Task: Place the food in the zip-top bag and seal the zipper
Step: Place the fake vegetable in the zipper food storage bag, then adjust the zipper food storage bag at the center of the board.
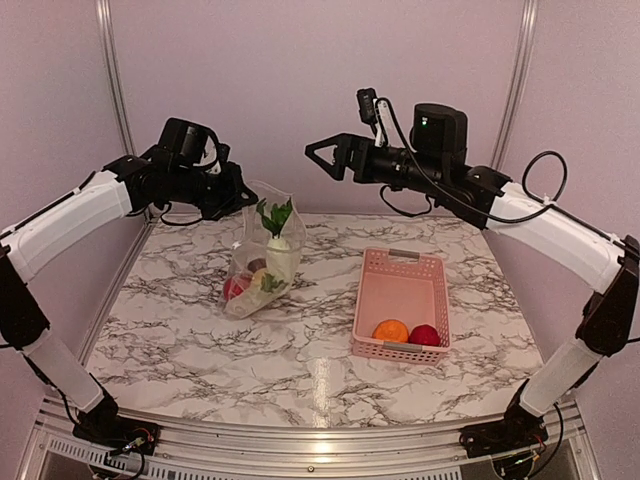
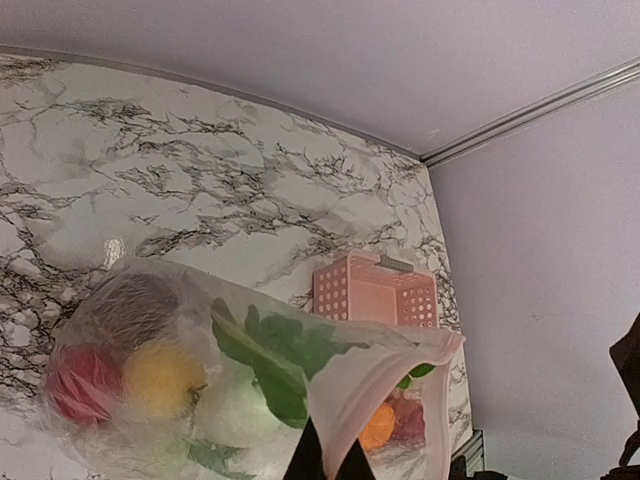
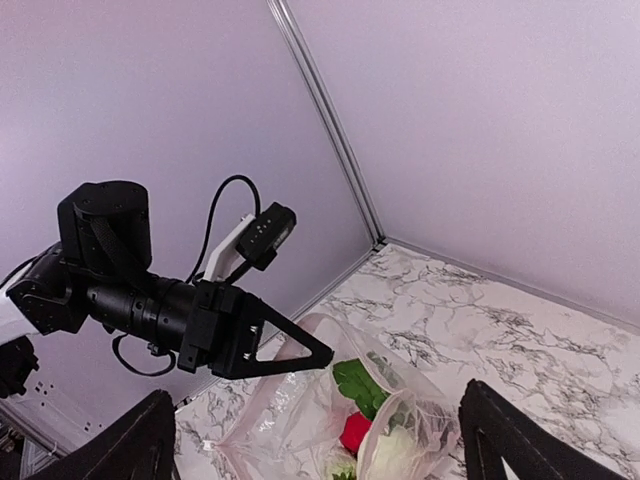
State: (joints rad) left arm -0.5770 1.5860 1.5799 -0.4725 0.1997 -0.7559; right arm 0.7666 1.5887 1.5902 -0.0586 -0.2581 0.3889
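Observation:
The clear zip-top bag [image 1: 262, 262] stands on the marble table, its mouth open and held up. My left gripper [image 1: 238, 195] is shut on the bag's mouth edge; in the left wrist view its fingertips [image 2: 325, 455] pinch the zipper strip [image 2: 400, 365]. Inside the bag are a red ball [image 2: 80, 385], a yellow piece [image 2: 160, 375], a dark piece [image 2: 130, 305], a white piece [image 1: 281, 250] and green leaves [image 1: 275, 215]. My right gripper [image 1: 312, 152] is open and empty, raised in the air right of the bag. An orange ball [image 1: 390, 330] and a red ball [image 1: 425, 335] lie in the pink basket.
The pink slotted basket [image 1: 400, 285] sits right of centre on the table; it also shows in the left wrist view [image 2: 375, 290]. Walls with metal corner posts [image 1: 112, 70] close the back and sides. The right wrist view shows my left gripper [image 3: 300, 350] holding the bag [image 3: 300, 430].

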